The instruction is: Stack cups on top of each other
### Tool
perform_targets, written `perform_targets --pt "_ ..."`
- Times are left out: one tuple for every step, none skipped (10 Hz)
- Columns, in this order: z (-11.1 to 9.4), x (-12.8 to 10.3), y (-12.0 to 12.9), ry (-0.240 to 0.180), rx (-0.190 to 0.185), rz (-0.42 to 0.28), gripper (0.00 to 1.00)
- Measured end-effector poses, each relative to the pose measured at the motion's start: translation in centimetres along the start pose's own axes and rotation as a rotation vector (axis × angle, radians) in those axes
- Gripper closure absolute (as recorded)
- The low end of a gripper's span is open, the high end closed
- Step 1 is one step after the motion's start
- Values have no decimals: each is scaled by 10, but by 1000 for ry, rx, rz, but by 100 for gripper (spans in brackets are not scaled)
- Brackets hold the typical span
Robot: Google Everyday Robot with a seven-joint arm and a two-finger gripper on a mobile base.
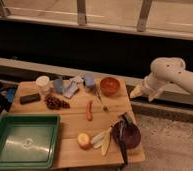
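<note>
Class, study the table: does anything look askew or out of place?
One pale blue cup seems to lie tipped over, not upright, between the cream cup and the orange bowl. The gripper hangs beyond the right edge of the table, away from it.

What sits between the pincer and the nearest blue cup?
In the camera view, the orange-red bowl sits between them: the pincer hangs just off the right edge of the table, and the blue cup stands left of the bowl.

No text is legible; tool (138, 92) hangs right of table (74, 116).
</note>
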Motion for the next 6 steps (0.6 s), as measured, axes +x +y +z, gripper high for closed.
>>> perform_targets --pt "0 0 0 0 0 0 31" --pt "0 0 0 0 0 0 31" --pt "0 0 0 0 0 0 31" --pt "0 0 0 0 0 0 31" --pt "0 0 0 -1 0 -1 31" --pt "-1 0 0 -8 5 -6 31"
